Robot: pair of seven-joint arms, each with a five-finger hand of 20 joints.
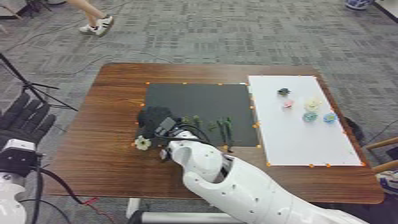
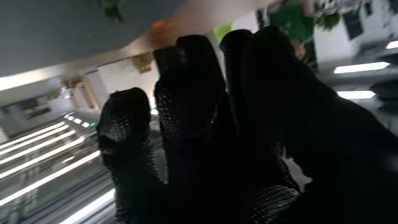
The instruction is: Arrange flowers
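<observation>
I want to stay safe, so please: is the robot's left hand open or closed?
Open: in the head view, the left hand shows straight fingers, slightly apart.

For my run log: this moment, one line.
right hand: over black mat, near white flower; left hand: open, beside table; green stems: on mat

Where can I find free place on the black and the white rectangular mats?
White mat: its near half, between the small coloured flowers and its near edge. Black mat: its far part, between the far edge and the green leafy stems. Crowded: the black mat's near side, where the black-gloved right hand, the stems and a white flower are close together.
</observation>
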